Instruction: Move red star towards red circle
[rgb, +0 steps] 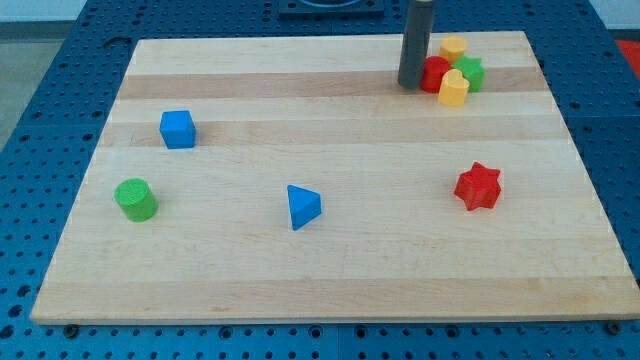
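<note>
The red star (477, 186) lies lower right of my tip (409, 84), which touches the red circle (434, 74); no pincer is fitted.

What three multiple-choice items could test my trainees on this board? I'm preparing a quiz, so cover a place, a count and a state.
1. Where is my tip?
A. beside the red circle, on the view's left of it
B. touching the red star
C. by the blue cube

2. How many yellow blocks show?
A. one
B. two
C. four

3. How does the red star stand?
A. alone, apart from other blocks
B. pressed against the blue triangle
C. stacked on the green cylinder

Key: 1 A, the rod ends by the top-right cluster; 2 B, both sit in that cluster; 3 A, bare board surrounds it.
</note>
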